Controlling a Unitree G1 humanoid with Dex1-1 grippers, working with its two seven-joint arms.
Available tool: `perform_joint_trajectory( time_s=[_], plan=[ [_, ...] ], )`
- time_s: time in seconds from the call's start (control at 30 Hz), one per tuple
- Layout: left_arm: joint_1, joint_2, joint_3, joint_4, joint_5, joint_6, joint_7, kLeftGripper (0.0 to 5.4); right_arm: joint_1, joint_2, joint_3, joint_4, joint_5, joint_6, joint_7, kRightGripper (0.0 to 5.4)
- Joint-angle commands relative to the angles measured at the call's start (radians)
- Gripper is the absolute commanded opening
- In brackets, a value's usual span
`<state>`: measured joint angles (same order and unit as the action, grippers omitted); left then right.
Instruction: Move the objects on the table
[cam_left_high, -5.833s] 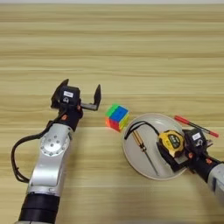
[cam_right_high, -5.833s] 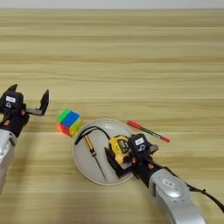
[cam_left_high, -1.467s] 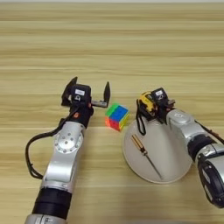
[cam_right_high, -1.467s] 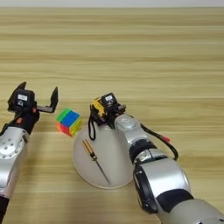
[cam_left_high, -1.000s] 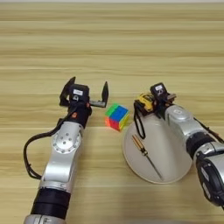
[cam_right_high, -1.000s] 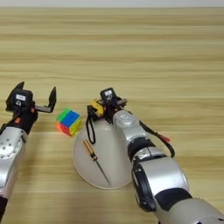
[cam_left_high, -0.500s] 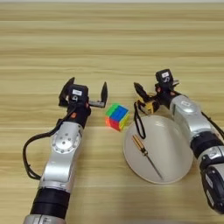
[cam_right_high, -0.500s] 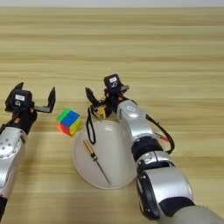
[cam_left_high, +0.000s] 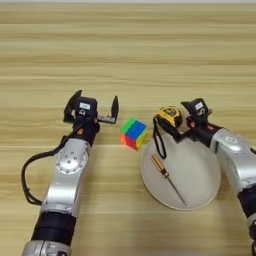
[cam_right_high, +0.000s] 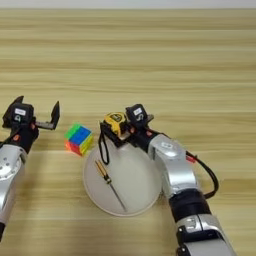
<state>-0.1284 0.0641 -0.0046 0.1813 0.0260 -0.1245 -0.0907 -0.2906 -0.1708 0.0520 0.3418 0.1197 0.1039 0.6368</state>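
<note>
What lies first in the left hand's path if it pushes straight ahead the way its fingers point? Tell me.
The way looks free: the left hand, fingers open, points up the picture across bare table. The puzzle cube sits off to its right, out of that line, though depth is hard to judge.

On the counter (cam_left_high: 150, 50) the cube (cam_left_high: 134, 133) lies left of the plate (cam_left_high: 200, 172), which holds the screwdriver (cam_left_high: 167, 177); the tape measure (cam_left_high: 170, 116) sits at the plate's far rim.
</note>
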Motion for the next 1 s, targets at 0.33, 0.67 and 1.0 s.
perform_joint_trajectory(
  time_s=[0.33, 0.67, 1.0],
  plan=[
    [-0.002, 0.018, 0.009, 0.008, -0.009, -0.005, -0.008, 5.4, 0.1, -0.08, 0.101, -0.146, 0.014, 0.082, 0.123, 5.37],
    [0.0, 0.016, 0.009, 0.002, -0.009, -0.009, -0.008, 5.4, 0.114, -0.107, 0.161, -0.13, -0.026, 0.098, 0.116, 5.37],
    [0.001, 0.017, 0.011, -0.002, -0.01, -0.01, -0.009, 5.4, 0.162, -0.162, 0.267, -0.149, -0.103, 0.069, 0.157, 5.37]
  ],
)
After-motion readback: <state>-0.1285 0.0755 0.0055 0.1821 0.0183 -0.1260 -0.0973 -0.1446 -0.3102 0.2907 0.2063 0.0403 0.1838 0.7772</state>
